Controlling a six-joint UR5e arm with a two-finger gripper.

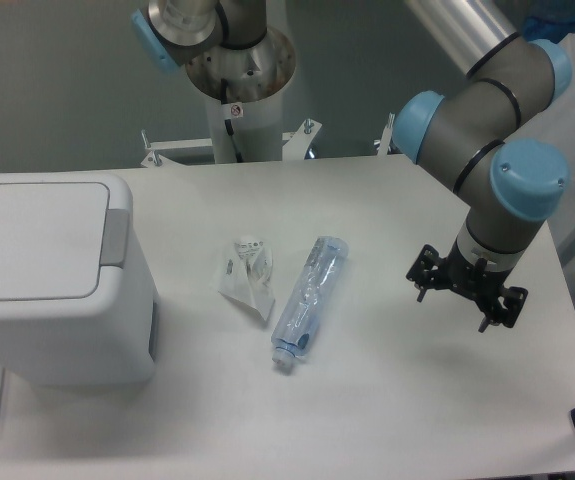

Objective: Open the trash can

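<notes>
The trash can (52, 285) sits lid-down at the worktop's left edge, looks like stiff, slick plastic, so I'd push its grey tab (115, 238); my gripper (466, 289) hovers near the right edge, its jaws open.

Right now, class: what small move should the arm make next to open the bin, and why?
Probably travel left toward the grey tab on the trash can. The lid looks shut, and the end effector hangs over bare table at the far side, beyond the plastic bottle.
</notes>
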